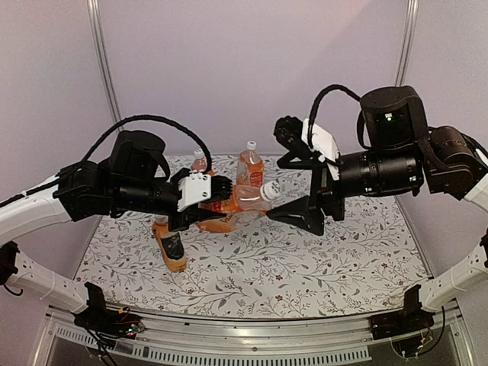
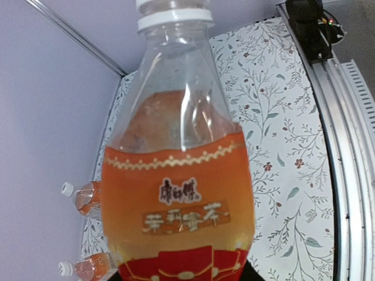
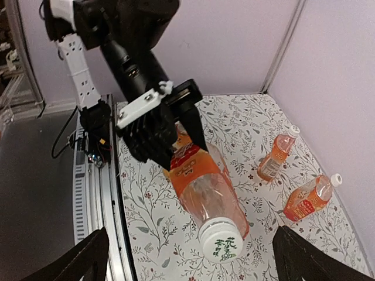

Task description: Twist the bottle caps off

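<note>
My left gripper (image 1: pixel 221 197) is shut on a clear bottle of orange drink (image 1: pixel 240 200) and holds it level above the mat, its white cap (image 1: pixel 271 190) pointing right. In the left wrist view the bottle (image 2: pixel 179 193) fills the frame, cap (image 2: pixel 173 13) at the top. My right gripper (image 1: pixel 296 188) is open just right of the cap, jaws spread wide. In the right wrist view the cap (image 3: pixel 221 241) faces the camera between my spread fingers (image 3: pixel 88 257), not touched. Two capped bottles (image 1: pixel 249 165) (image 1: pixel 200 162) stand behind. A black-labelled bottle (image 1: pixel 171 248) stands front left, cap hidden.
The flowered mat (image 1: pixel 305 267) covers the table, with a metal rail (image 1: pixel 252 347) along its near edge. Pale walls close in at the back and sides. The two back bottles also show in the right wrist view (image 3: pixel 275 155) (image 3: pixel 307 199).
</note>
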`<act>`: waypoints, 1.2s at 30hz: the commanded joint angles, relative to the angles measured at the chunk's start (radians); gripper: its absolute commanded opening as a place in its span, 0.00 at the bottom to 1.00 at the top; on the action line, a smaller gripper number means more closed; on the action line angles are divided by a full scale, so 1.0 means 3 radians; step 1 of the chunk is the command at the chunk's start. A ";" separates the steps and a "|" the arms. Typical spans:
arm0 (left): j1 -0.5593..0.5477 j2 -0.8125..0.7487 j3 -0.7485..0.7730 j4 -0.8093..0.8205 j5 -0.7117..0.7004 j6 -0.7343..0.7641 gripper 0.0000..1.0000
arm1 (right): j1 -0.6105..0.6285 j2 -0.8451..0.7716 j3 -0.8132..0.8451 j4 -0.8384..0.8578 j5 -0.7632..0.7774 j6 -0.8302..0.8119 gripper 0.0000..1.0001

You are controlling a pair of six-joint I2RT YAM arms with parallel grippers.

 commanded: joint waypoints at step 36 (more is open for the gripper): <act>-0.0044 -0.0141 -0.0143 0.0121 -0.0040 0.0094 0.00 | -0.0171 0.0509 0.0485 -0.0583 -0.0221 0.0920 0.00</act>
